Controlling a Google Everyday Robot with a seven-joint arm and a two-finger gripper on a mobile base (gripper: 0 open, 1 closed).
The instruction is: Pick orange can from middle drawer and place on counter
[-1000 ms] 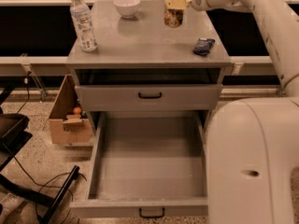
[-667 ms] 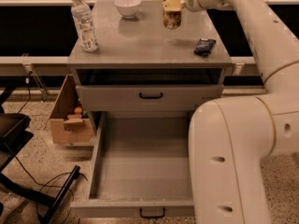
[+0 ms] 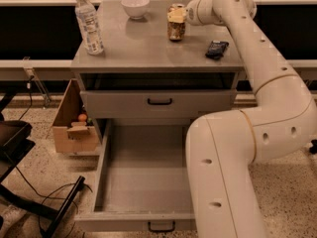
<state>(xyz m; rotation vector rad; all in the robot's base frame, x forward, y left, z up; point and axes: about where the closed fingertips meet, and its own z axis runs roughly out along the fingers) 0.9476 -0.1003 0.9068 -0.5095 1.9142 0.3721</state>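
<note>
Standing on the counter (image 3: 138,48), from left: plastic bottle (image 3: 89,21), white bowl (image 3: 135,6), orange can (image 3: 176,29) with the gripper (image 3: 176,15) clamped on its upper part, dark packet (image 3: 217,49). Below, the middle drawer (image 3: 148,182) hangs pulled out.

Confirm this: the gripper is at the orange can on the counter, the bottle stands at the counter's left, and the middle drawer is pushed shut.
Not quite. The camera view shows the middle drawer pulled open, not shut. The rest holds: the gripper is at the orange can on the counter, and the bottle stands at the counter's left.
</note>
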